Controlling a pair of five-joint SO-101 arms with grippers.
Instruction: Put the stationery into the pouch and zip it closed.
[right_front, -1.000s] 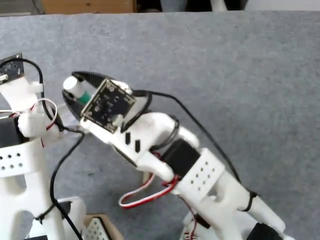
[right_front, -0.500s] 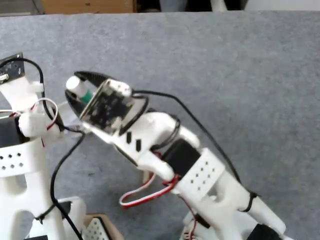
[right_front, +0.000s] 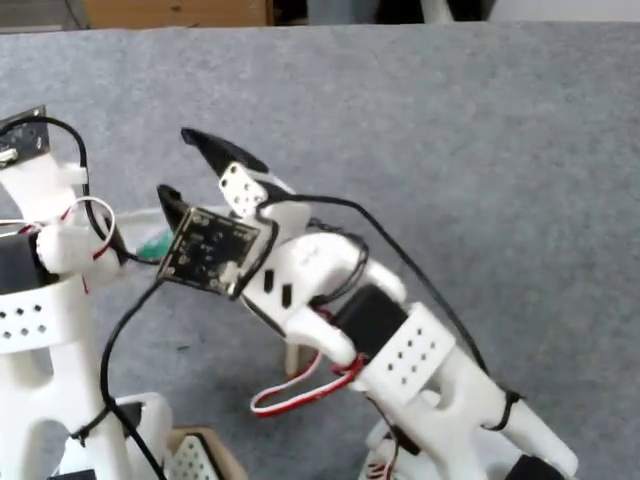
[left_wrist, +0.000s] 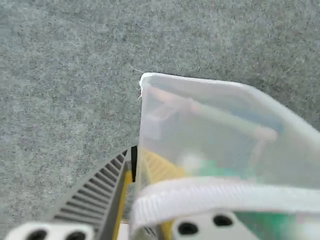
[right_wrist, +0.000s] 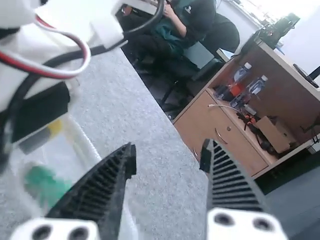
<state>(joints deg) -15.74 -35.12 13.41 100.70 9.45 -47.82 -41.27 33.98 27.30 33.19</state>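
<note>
Right gripper hangs wide open with nothing between its two black jaws in the high view, raised over the grey tabletop. The pouch sits just below and beside it, tucked between the two arms, with one green item showing through it. The right arm stretches low and slantwise from the near edge toward the left arm, which stands upright at the side.

Left gripper, in its own wrist view, is closed on the one translucent pouch. One ribbed finger presses against the pouch's edge, and the other is hidden behind the pouch wall. The pouch stands raised off the tabletop, its white zip band nearest the camera. Through the wall show one long pen-like stick, the green item and a yellow patch. They are too blurred for a sure count.

In the right wrist view, the right gripper has its two ribbed jaws spread well apart and holds nothing. The pouch lies just beside one jaw, not between the two, with the green item inside it. The left arm rises close above the pouch, and the tabletop runs away beyond the jaws.
</note>
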